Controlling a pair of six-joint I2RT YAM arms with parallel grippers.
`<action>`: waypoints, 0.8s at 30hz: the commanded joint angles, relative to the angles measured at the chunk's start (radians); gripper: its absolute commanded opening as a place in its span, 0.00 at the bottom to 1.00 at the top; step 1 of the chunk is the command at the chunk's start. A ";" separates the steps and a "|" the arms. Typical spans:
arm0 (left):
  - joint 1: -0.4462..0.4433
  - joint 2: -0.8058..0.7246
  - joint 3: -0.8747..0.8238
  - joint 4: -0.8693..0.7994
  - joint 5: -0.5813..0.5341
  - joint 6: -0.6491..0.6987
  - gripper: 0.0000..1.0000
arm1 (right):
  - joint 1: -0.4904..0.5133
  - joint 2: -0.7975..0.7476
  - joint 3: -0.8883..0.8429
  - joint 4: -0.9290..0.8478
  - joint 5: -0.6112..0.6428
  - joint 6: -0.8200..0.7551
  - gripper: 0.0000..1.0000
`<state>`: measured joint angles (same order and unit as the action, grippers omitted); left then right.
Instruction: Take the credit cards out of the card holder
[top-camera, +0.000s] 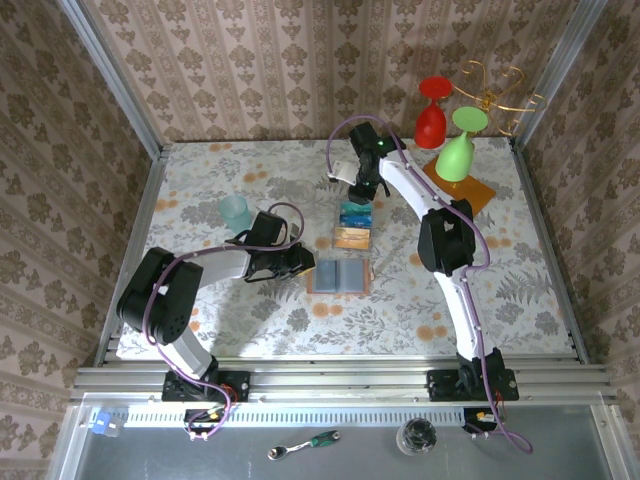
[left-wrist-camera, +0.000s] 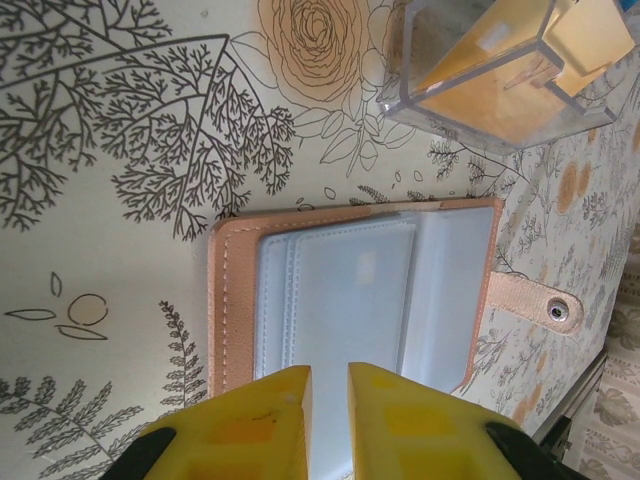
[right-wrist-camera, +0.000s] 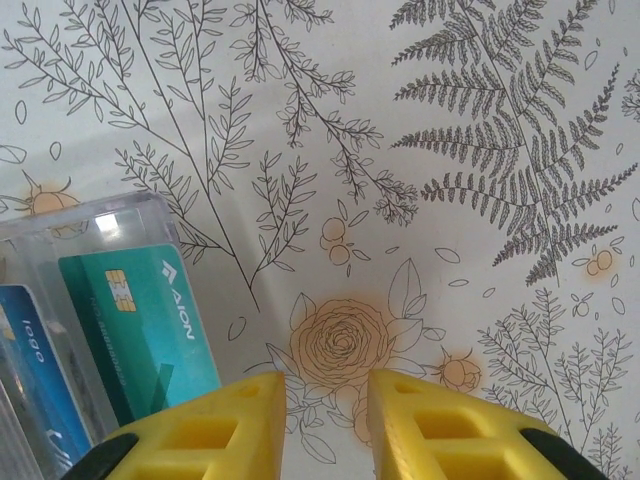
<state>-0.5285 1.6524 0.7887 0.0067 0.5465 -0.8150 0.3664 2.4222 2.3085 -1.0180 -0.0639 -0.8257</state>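
Observation:
The card holder (top-camera: 340, 277) lies open on the flowered cloth, its grey-blue pockets (left-wrist-camera: 350, 290) facing up inside a tan rim, with a snap tab (left-wrist-camera: 540, 305) at one side. My left gripper (top-camera: 300, 262) (left-wrist-camera: 329, 400) rests its tips on the holder's near edge, nearly shut, with only a thin slit between the fingers. A blue-teal credit card (top-camera: 355, 212) (right-wrist-camera: 135, 330) lies in a clear box. An orange-tan credit card (top-camera: 352, 238) (left-wrist-camera: 490, 80) lies in another compartment of the same box. My right gripper (top-camera: 362, 188) (right-wrist-camera: 327, 420) hovers over the cloth beside the teal card, open and holding nothing.
A pale teal cup (top-camera: 236, 213) stands behind the left arm. At the back right, a red goblet (top-camera: 432, 115) and a green goblet (top-camera: 458, 150) stand by a gold rack (top-camera: 495, 95) on an orange slab (top-camera: 470, 190). Walls enclose the table.

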 joint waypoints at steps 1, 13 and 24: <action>0.002 0.009 -0.008 0.011 0.015 -0.009 0.18 | 0.003 -0.092 -0.045 0.050 0.007 0.045 0.30; 0.004 -0.014 -0.040 0.049 0.010 -0.015 0.18 | 0.028 -0.284 -0.316 0.190 -0.050 0.274 0.30; 0.004 -0.061 -0.079 0.065 0.005 -0.009 0.18 | 0.068 -0.504 -0.672 0.419 -0.198 0.741 0.30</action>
<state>-0.5285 1.6264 0.7258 0.0601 0.5461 -0.8185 0.4259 1.9915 1.6897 -0.6884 -0.1829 -0.2886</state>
